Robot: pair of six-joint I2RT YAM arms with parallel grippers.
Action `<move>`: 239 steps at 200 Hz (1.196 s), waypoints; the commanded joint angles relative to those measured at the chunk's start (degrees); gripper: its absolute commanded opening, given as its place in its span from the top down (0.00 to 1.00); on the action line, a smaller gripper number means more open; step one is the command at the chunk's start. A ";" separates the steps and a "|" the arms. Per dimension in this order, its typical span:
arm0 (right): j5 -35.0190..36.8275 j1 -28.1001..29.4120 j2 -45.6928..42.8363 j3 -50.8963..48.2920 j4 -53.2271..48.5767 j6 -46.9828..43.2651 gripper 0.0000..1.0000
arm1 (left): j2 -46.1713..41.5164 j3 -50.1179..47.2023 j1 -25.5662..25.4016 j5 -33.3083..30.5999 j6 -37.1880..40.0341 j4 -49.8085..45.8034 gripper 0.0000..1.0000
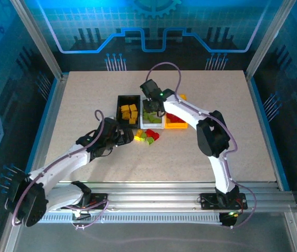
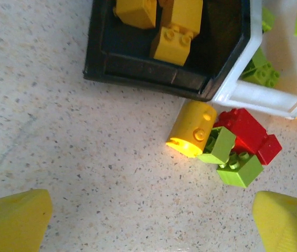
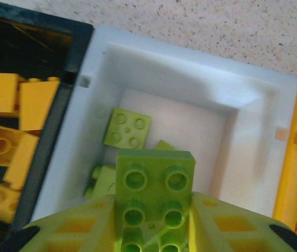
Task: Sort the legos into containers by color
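Speckled beige counter (image 1: 85,105) in an aluminium-framed booth with blue circuit-patterned panels; no legible writing. The left gripper (image 2: 149,220) hangs spread near the loose legos: one yellow brick (image 2: 192,128), two lime green bricks (image 2: 239,169) and some red bricks (image 2: 245,131). Farther off stand three bins: a black bin (image 1: 128,96) holding yellow pieces, a white bin (image 1: 152,126) and a yellow-orange bin (image 1: 176,125). The right gripper (image 3: 154,226) pinches one green brick (image 3: 155,181) over the white bin.

Speckled table (image 1: 85,105) under three bins (image 1: 152,126), loose legos (image 1: 147,136)
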 commanded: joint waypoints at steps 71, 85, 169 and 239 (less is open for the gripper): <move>-0.82 0.35 -11.22 -4.82 2.08 2.82 0.29 | 2.32 -0.08 -0.46 6.16 0.13 4.58 0.01; -1.22 1.31 -16.18 -11.02 5.10 3.72 0.29 | 3.13 0.16 -1.47 6.41 0.81 5.65 0.03; -2.04 3.79 -35.97 -38.16 12.81 8.43 0.28 | 21.78 9.66 -6.99 -3.94 -0.50 12.22 0.32; -1.73 3.11 -42.71 -43.02 13.77 8.90 0.28 | 29.77 12.76 -3.85 -5.78 0.45 13.18 0.37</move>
